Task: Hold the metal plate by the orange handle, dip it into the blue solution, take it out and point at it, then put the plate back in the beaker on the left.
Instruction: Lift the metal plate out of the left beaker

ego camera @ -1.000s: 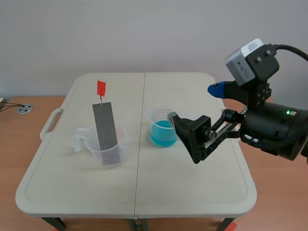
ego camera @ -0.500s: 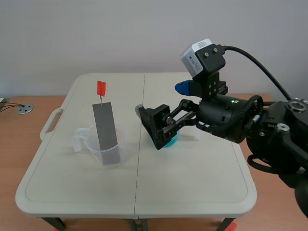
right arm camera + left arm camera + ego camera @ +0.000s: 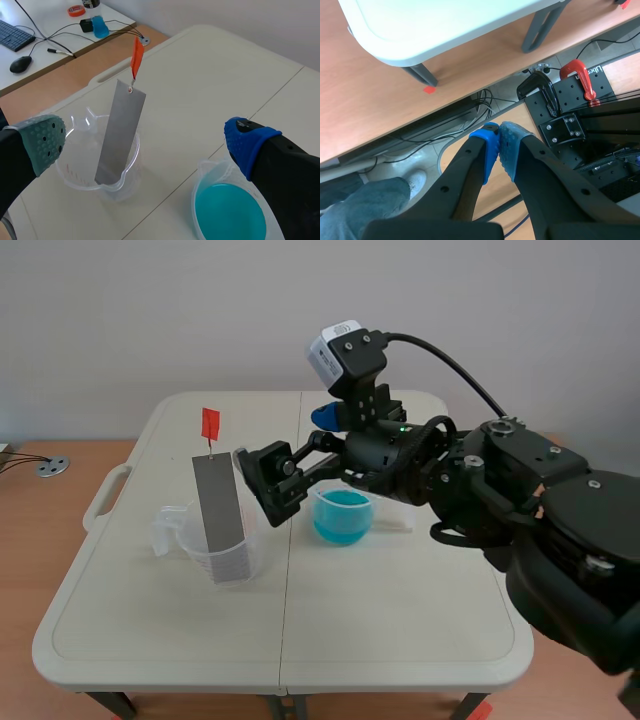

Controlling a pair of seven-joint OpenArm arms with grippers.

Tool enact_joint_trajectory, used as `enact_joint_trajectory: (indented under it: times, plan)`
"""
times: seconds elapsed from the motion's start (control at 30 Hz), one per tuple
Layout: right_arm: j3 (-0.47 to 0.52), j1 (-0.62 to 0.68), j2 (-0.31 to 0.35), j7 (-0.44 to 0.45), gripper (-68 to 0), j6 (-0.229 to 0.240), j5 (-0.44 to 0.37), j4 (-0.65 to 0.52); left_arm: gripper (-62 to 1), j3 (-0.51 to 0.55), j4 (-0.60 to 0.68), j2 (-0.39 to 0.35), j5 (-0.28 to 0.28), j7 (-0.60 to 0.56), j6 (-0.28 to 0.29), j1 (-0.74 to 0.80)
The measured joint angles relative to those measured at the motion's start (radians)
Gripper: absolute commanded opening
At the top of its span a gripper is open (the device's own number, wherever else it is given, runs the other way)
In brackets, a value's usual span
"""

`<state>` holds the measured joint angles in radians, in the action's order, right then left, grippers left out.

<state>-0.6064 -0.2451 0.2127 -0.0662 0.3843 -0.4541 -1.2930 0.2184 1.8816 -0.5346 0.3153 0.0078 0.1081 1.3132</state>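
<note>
Close to metal plate (image 3: 219,502), right gripper (image 3: 145,141)

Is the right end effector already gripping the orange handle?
No, the right end effector is open, the orange handle standing free ahead of it.

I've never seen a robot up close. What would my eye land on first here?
Probably the tall grey metal plate with its orange handle, leaning in the clear beaker on the left half of the table. Next comes the bright blue solution near the table's middle. Between the two hangs the big black right arm's open hand, with one finger toward each.
</note>
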Motion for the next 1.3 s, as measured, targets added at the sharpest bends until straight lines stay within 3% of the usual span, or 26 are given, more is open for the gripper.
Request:
enact_joint_trajectory:
  times: [0.37,1.0,1.23,1.3]
  plan:
    - [-0.070,-0.170,-0.113,-0.014,-1.2,0.000,0.000,0.178,-58.2,0.000,0.000,0.000,0.000,0.003,0.000,0.000]
    - [-0.110,-0.390,-0.343,-0.048,-1.2,0.005,0.001,0.605,-58.2,0.000,0.000,0.000,0.000,0.003,0.000,0.000]
    - [-0.116,-0.408,-0.341,-0.035,-1.3,0.023,0.005,0.661,-58.2,0.000,0.000,0.000,0.000,0.003,0.000,0.000]
    - [-0.116,-0.408,-0.336,-0.008,-5.0,0.023,0.005,0.661,-58.2,0.000,0.000,0.000,0.000,0.003,0.000,0.000]
